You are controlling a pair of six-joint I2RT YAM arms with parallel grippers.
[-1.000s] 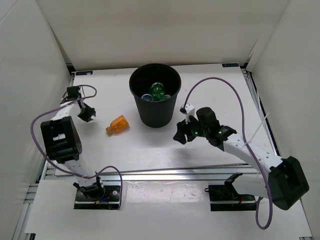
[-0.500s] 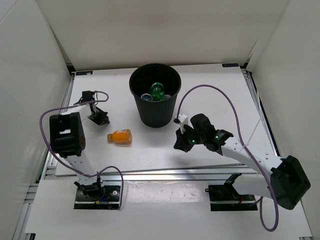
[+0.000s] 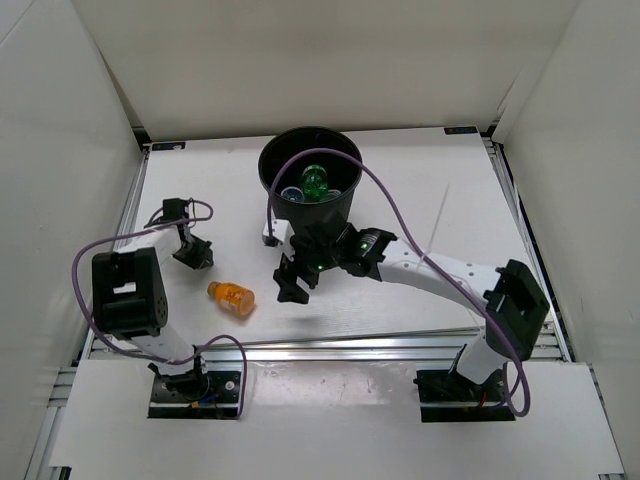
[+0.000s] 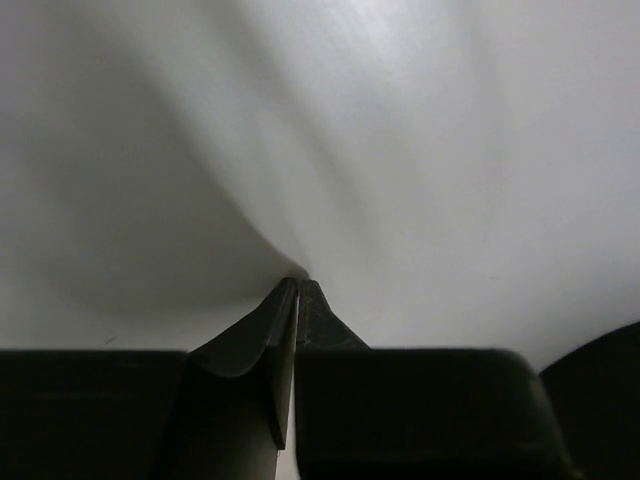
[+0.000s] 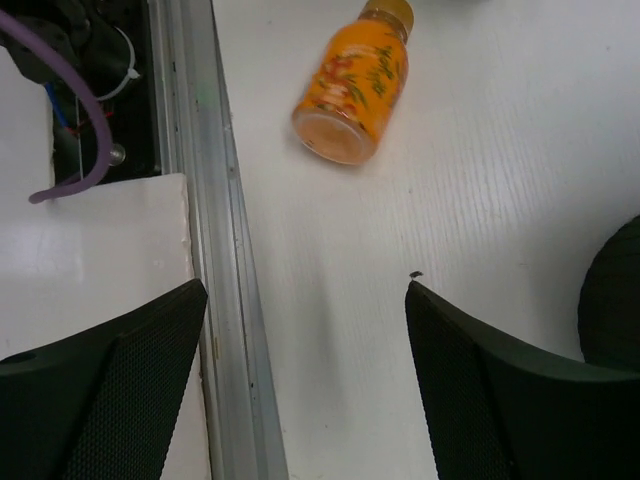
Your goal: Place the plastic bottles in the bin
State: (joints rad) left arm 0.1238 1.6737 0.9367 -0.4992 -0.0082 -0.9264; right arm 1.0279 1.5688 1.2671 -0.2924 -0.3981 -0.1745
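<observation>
Seen from above, a white table carries 2 robot arms mounted at its near edge.

At the far left, the left gripper is held low over bare table. In its wrist view the left gripper is seen with both fingers pressed together, tip against tip. Nothing is held between them, and only white surface lies ahead.

To the right of that gripper, nearer the arm bases and clear of it, 1 orange bottle lies on its side on the table. No gripper touches it.

Further right, near the orange bottle but apart from it, the right gripper is found at the end of an arm stretched leftwards across the table. In the right wrist view the right gripper is shown with its 2 dark fingers spread wide and nothing between them. The orange bottle lies ahead of the open fingers, a little right of their middle, with its flat base turned towards them and its cap pointing away. An aluminium rail runs just to the right of the left finger, with a purple cable beyond it.

Just behind the right gripper the black bin stands upright, its wall partly hidden by the arm's wrist. Inside it 1 green bottle is seen, with clear bottles beside it; their number cannot be told. A dark curved edge of the bin shows to the right of the right fingers.
</observation>
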